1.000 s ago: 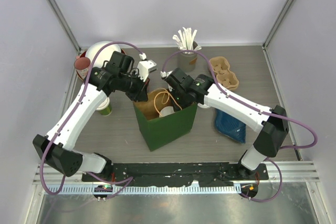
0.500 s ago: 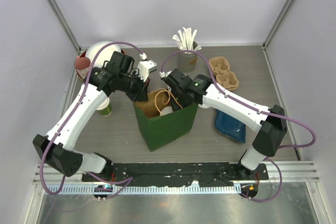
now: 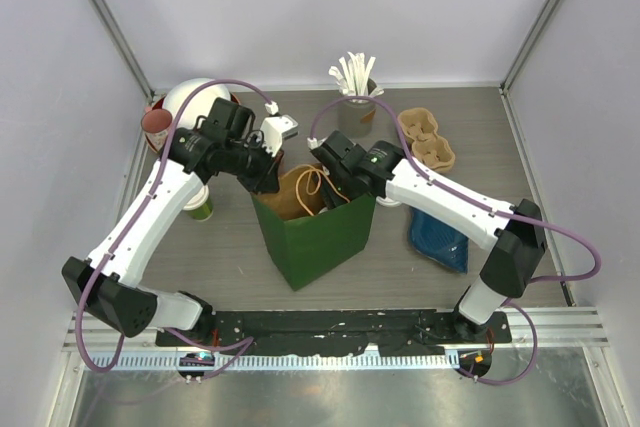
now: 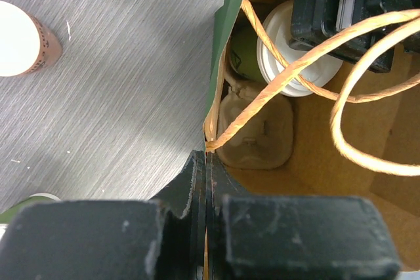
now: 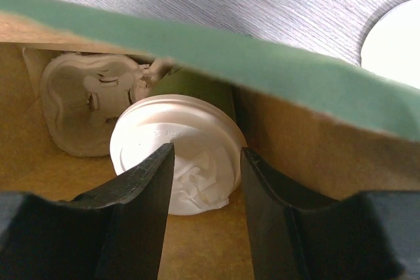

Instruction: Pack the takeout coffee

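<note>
Right gripper [image 5: 205, 162] hung inside the green bag [image 3: 315, 237], its jaws half apart over the coffee cup [image 5: 180, 129] and gripping nothing. Left gripper [image 4: 205, 165] was clamped on the bag's rim at ten o'clock. I'd lift the right one straight up, with the rim kept pinched. Only the left wrist view showed the twine handle [image 4: 289, 69] crossing the lid. The right wrist view showed the cardboard carrier [image 5: 85, 100] at ten o'clock of the cup.

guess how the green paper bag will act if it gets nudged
Probably floppy: the left end effector pinches the thin rim of the green paper bag flat. Likely light, though the lidded cup and pulp carrier inside should steady it against tipping.
</note>
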